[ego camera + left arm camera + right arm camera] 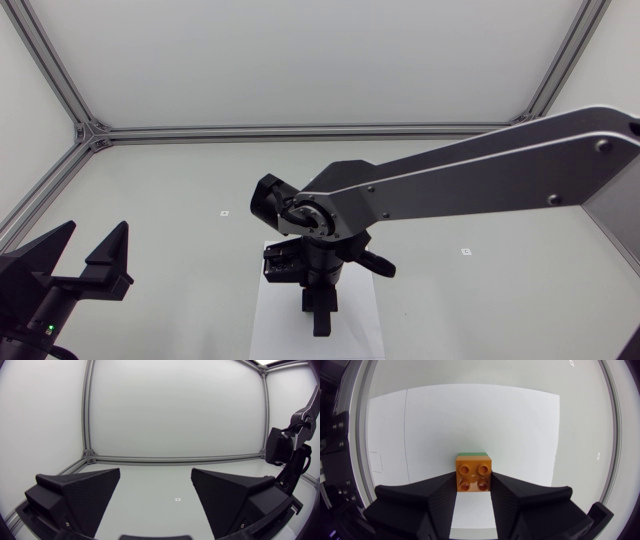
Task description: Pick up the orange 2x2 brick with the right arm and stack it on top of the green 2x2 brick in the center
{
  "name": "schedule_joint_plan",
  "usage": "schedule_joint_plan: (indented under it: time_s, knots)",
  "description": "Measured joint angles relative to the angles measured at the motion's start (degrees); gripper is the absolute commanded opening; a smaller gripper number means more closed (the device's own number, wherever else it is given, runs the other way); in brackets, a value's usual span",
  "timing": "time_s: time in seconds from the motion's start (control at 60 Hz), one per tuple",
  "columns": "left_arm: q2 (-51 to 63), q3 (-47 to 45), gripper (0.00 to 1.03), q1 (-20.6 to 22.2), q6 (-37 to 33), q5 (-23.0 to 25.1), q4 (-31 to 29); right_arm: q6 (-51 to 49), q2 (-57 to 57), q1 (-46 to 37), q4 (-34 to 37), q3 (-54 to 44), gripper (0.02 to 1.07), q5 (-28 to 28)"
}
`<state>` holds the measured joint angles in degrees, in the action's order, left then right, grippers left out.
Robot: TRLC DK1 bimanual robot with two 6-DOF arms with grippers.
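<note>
Black fingers of the right gripper are pressed against both sides of the orange brick, as shown only in the right wrist view. The brick sits over the green brick, of which just a thin strip is seen, on the white sheet. In the head view both bricks are hidden by the right arm. The left gripper is held wide open, well apart, at the left of the table.

My table: pale grey, white sheet at centre. Aluminium frame rails along edges, white panels behind. Even light.
</note>
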<state>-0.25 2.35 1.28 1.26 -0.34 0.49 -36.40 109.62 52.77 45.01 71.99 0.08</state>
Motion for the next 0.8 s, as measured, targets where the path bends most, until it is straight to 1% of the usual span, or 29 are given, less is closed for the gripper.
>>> schedule_joint_plan:
  time_s: [0.8]
  knots:
    - [0.0,0.0,0.99,0.02,0.02,0.02,0.02,-0.02,-0.55,-0.33,-0.22,-0.85,0.21,-0.02]
